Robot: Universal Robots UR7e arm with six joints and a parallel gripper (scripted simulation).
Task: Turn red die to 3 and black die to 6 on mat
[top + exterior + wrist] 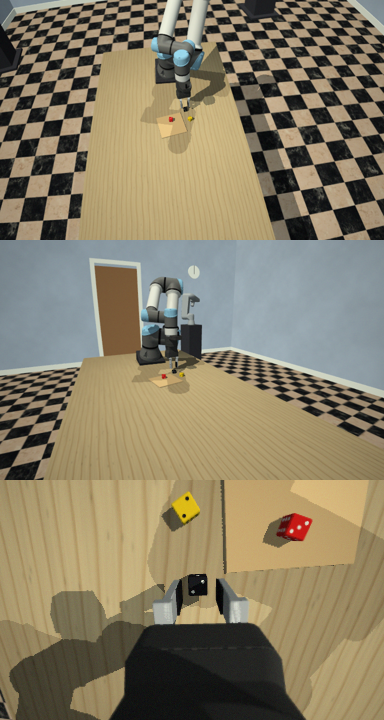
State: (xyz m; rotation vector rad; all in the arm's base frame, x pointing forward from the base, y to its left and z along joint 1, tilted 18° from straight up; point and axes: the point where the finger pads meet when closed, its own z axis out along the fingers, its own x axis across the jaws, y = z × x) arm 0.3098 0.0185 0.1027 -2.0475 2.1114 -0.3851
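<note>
The tool [197,596] hangs above the black die [197,584], its fingers pointing down at the tabletop [158,181]. In the wrist view the die shows between the two grey fingers, with a gap on either side, so the jaws stand partly open and hold nothing. The exterior view shows the fingertips above the die rather than around it: the tool [173,364] ends a little higher than the black die [174,371].

The black die lies on the bare wood, just off the corner of the tan mat [320,535], not on it. Its upper face shows two white pips in the wrist view. From the top camera the black die [185,108] sits just beyond the mat's far right corner, with the tool [184,103] directly over it.

The red die [294,527] rests on the mat, near its far edge, well inside the border; three white pips show on its upward face. In the top view the red die [171,119] lies on the mat [174,130], which lies flat.

The yellow die [186,507] sits on the tabletop beside the mat's right edge, apart from both other dice, with dark pips on two visible faces. In the top view the yellow die [190,118] lies just clear of the mat.
</note>
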